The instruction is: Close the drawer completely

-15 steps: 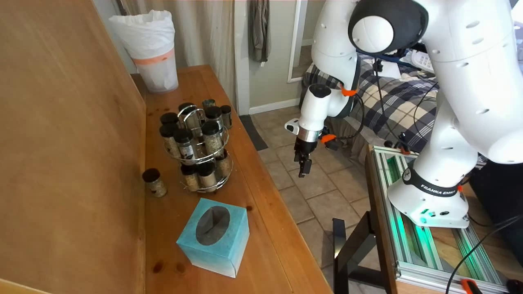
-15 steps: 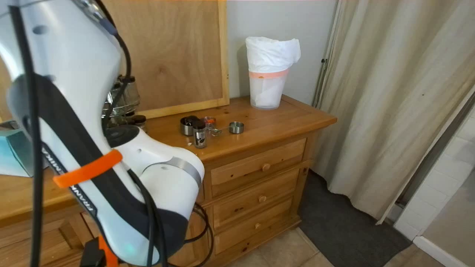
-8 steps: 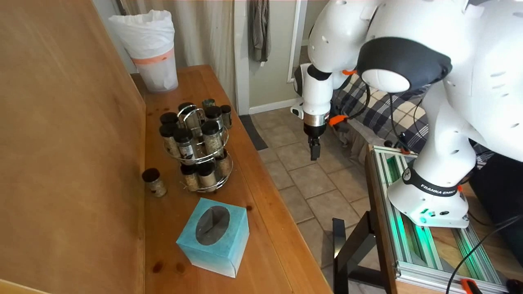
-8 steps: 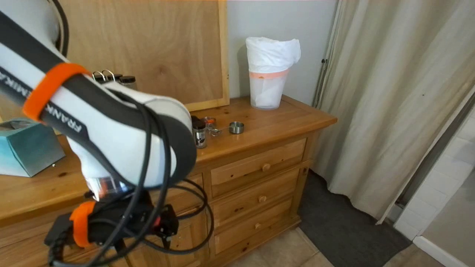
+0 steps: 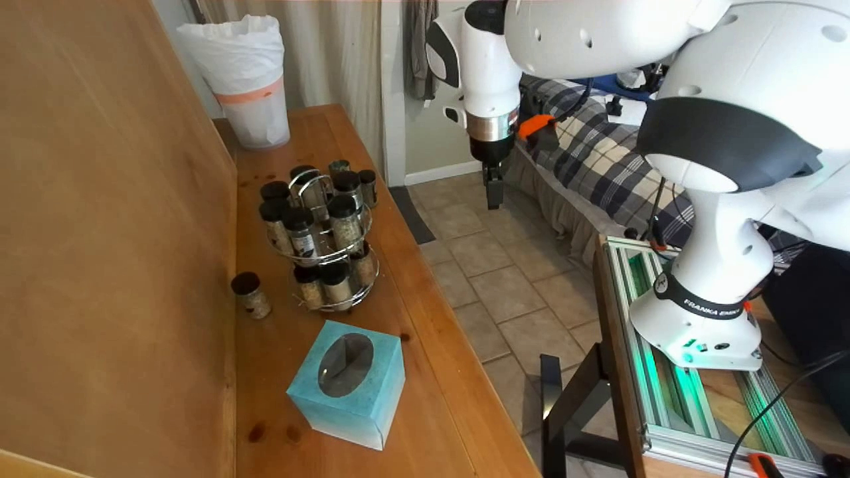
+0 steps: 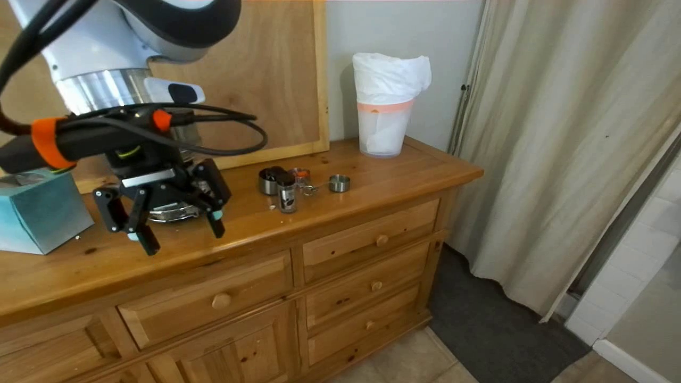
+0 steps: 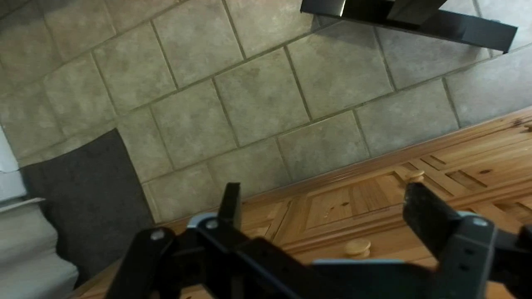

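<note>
Wooden dresser top [image 6: 383,178]: bin [image 6: 385,130] stands at one end, blue tissue box [image 5: 357,407] well apart from it, wire rack [image 5: 323,261] btwn them, loose jar [image 5: 252,297] nr the upright board [image 6: 266,69]. Also a metal cup [image 6: 340,185], a 2nd cup [image 6: 266,187] & dark-capped jar [image 6: 287,198] just beside it.

In exterior view: tissue box [image 6: 45,215] left on dresser [image 6: 383,173]; right of it spice jar [image 6: 286,197], then measuring cup [image 6: 339,183]; bin [image 6: 385,117] on dresser's far right; drawers [image 6: 362,285] stacked below; curtain [image 6: 553,149] right of dresser.

Backed by a pale wall [image 6: 404,29], hung with a curtain [image 6: 564,138], floored in tiles [image 7: 266,93], furnished with dresser [image 6: 391,178] and bed [image 5: 594,156].
</note>
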You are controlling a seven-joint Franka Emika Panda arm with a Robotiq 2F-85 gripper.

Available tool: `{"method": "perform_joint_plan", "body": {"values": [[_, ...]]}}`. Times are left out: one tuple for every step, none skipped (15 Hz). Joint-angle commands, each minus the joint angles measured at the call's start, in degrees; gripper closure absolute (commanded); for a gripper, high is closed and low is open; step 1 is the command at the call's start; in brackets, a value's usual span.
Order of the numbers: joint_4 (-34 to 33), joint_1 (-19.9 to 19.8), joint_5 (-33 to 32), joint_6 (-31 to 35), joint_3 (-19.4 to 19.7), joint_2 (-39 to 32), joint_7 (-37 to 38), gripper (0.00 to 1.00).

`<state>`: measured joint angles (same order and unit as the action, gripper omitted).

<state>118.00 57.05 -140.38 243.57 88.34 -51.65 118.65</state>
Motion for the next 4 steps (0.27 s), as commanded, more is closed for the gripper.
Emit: {"method": "perform_joint_plan", "body": {"values": [[-0.65,-0.46,-1.71,-0.71,-0.96,2.05,1.35,0.0],[-0.65,-0.81,-1.76,-0.72,-0.98,2.47,1.35,0.0],[-0.64,-1.11,-1.77,-0.72,-0.99,2.62,1.35,0.0],[-0.64,-1.31,-1.77,-0.73,-1.03,2.66,1.35,0.0]]}}
